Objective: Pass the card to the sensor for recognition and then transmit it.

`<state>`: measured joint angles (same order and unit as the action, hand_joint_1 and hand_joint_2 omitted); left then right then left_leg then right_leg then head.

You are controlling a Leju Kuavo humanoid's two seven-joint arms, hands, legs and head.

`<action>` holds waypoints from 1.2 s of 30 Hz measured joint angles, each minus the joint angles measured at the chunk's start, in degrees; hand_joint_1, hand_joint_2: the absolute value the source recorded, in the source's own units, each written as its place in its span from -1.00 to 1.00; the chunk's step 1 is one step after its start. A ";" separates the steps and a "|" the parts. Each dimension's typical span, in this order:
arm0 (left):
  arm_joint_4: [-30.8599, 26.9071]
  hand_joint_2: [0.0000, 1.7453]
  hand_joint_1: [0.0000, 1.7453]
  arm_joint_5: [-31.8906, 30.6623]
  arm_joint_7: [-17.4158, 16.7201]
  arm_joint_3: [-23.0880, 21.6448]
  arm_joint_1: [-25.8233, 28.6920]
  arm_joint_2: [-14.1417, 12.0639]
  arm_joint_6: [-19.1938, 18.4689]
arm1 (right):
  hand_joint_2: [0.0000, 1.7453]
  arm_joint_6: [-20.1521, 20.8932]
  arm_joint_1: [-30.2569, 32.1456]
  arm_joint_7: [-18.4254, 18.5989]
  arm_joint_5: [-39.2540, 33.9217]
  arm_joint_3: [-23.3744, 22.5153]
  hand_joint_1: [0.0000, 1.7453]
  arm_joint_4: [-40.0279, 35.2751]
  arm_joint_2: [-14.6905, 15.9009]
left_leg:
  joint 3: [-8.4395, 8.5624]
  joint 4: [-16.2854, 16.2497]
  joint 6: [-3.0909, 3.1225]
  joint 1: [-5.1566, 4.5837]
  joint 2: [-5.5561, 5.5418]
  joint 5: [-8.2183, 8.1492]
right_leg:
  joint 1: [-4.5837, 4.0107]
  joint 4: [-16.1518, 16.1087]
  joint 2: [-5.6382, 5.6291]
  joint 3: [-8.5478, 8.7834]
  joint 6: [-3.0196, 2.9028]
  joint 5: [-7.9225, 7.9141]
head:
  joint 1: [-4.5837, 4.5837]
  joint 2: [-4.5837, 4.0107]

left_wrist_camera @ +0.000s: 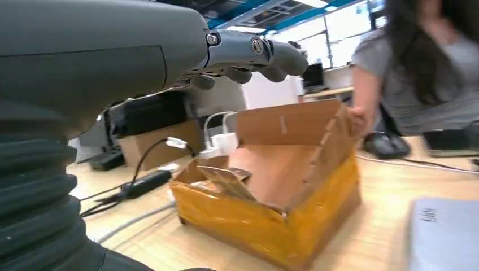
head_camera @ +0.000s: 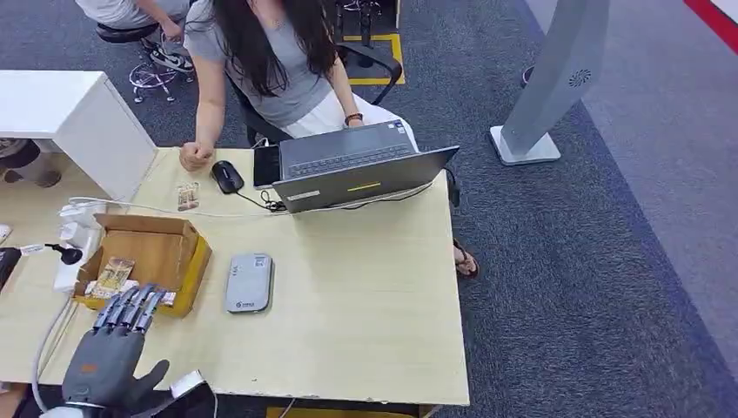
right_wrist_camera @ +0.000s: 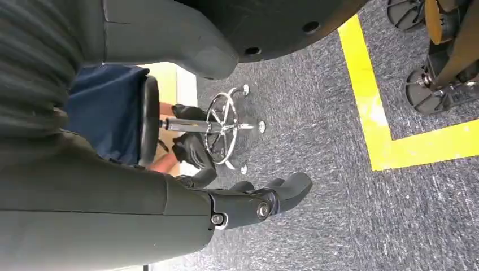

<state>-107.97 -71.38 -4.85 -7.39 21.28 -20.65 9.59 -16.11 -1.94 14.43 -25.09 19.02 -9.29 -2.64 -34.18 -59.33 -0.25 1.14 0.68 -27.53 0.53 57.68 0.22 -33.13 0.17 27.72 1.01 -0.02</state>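
While left hand (head_camera: 117, 344) hovers, box (head_camera: 174, 261), laptop (head_camera: 365, 178)

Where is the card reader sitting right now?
In the head view the grey card reader lies flat on the table, just right of the cardboard box, in front of the laptop.

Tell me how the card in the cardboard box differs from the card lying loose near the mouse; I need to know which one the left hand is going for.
The card in the box leans tilted against the inside of the cardboard box, while the loose card lies flat on the table. The boxed card sits just ahead of the left hand; the loose one lies far off, beside the mouse and the person's fist. Both are small, tan and printed.
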 joint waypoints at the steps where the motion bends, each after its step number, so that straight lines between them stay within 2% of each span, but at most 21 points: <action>1: 0.11 1.00 -1.00 0.00 0.00 0.32 -0.15 0.02 -0.04 | 1.00 0.00 0.00 0.00 0.00 0.00 -1.00 0.00 0.00 | 0.00 0.00 0.00 0.00 0.00 0.00 | 0.00 0.00 0.00 0.00 0.00 0.00 | -0.02 0.00; 9: 1.63 1.00 -1.00 -0.55 -0.31 1.94 -1.27 0.26 -1.09 | 1.00 0.11 -0.02 0.26 0.26 0.00 -1.00 0.00 0.00 | -0.01 0.00 0.00 0.00 -0.02 0.00 | 0.00 0.00 0.01 0.00 0.01 0.01 | -0.02 0.00; 16: 6.90 1.00 -1.00 1.53 2.90 7.65 -5.77 1.64 -2.99 | 1.00 0.92 -0.04 0.48 0.59 0.02 -1.00 0.02 0.02 | 0.01 0.00 -0.03 0.02 -0.03 0.02 | 0.00 0.00 0.02 0.03 -0.01 -0.01 | -0.02 0.00; 23: 8.59 1.00 -1.00 2.14 3.08 11.43 -7.97 3.04 -3.84 | 1.00 1.05 -0.05 0.33 0.72 0.04 -1.00 0.00 0.02 | 0.02 0.00 -0.02 0.01 -0.04 0.02 | 0.00 0.00 0.02 0.04 -0.01 0.00 | -0.02 0.00; 36: 14.65 1.00 -1.00 3.21 3.10 13.62 -13.80 3.48 -6.43 | 1.00 1.81 -0.06 0.35 1.73 1.12 -1.00 0.02 0.09 | 0.03 0.00 -0.03 0.02 -0.05 0.03 | 0.00 0.00 0.03 0.06 -0.01 -0.01 | -0.02 0.00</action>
<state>-93.33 -68.17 -1.75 6.23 7.49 -17.18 3.17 -14.29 -2.01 14.78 -23.37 20.13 -9.27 -2.56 -34.15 -59.33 -0.28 1.16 0.63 -27.50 0.52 57.69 0.25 -33.07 0.16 27.71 0.98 -0.02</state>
